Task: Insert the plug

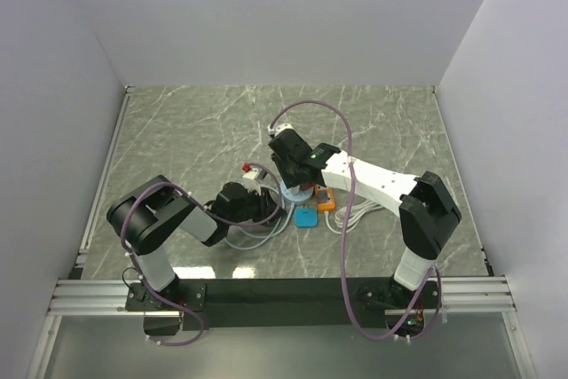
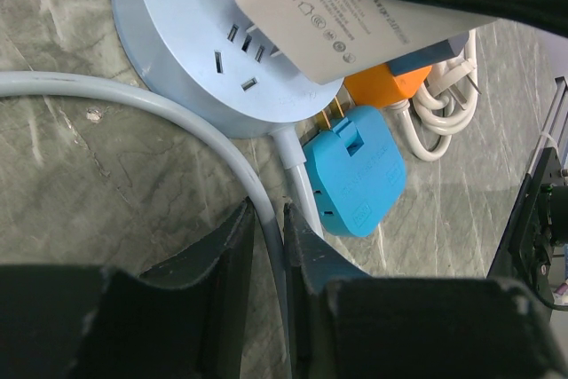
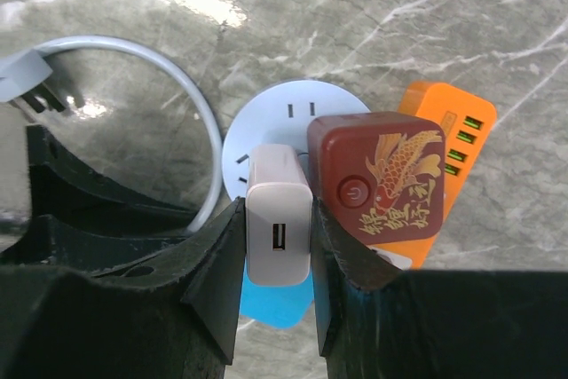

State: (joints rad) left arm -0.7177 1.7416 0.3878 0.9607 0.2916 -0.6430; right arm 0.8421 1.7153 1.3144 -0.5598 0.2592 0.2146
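Insertion is the step in hand. The right gripper (image 3: pixel 277 219) pinches the white charger (image 3: pixel 280 237) by its two long sides, USB port facing back toward the wrist, and holds it straight ahead of the palm over the round socket hub (image 3: pixel 297 108). In the left wrist view the charger's body sits tilted against the hub's top face, with open slots showing just beside its lower edge. Its prongs show at that edge, just off the face, so they have not yet entered a slot. My judgement is that the plug is at the face but not yet seated flat.

Just to one side of the gripper stands the red adapter (image 3: pixel 377 175), plugged into the hub and touching or very nearly touching the charger. Beyond it lies the orange USB block (image 3: pixel 453 130). A blue adapter (image 2: pixel 355 175) lies flat just beside the hub.

The left gripper (image 2: pixel 269 219) is closed on the hub's grey cable (image 2: pixel 177 117), the cord running through its narrow gap, with the hub just ahead of it. That grip probably steadies the hub.

The next move calls for squaring the charger to the face and lining its prongs with a free slot pair clear of the red adapter. Then it needs a straight press down while the left arm resists the push.
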